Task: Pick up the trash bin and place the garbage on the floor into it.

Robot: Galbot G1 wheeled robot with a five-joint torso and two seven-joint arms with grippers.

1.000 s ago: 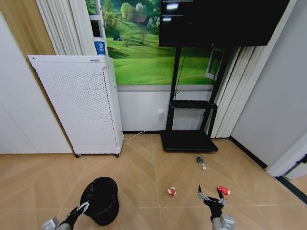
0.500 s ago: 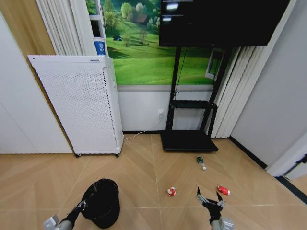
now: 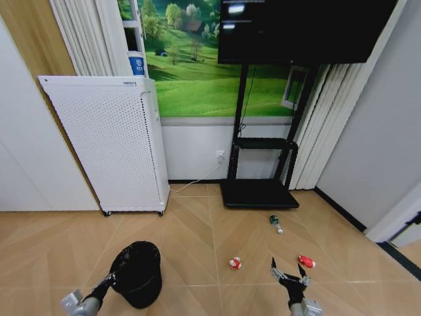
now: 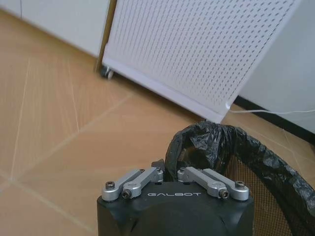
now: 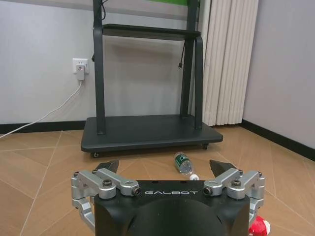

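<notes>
Nearest the robot, the left gripper [image 3: 109, 281] sits at the rim of the trash bin [image 3: 137, 274], its fingers drawn together on the edge of the black bag [image 4: 222, 147] that lines it; in the left wrist view the fingertips meet right at the crumpled plastic. The bin stands upright on the wooden floor [image 3: 197, 230], low on the robot's left. Its inside looks dark, and I cannot tell whether anything lies in it.

The right gripper [image 3: 287, 274] hangs above the floor on the robot's right with its jaws wide apart, gripping nothing.

The garbage lies on the floor, outside the bin. One red-and-white wad [image 3: 235, 263] rests between the bin and the right gripper. The second wad [image 3: 306, 261] lies just beside the right gripper, on its outer side. Farther off, the green bottle [image 3: 275, 222] lies on its side, near the base of the black stand [image 3: 259, 193].

Behind the bin, well apart from it, a white perforated cabinet [image 3: 105, 145] stands against the wall.
</notes>
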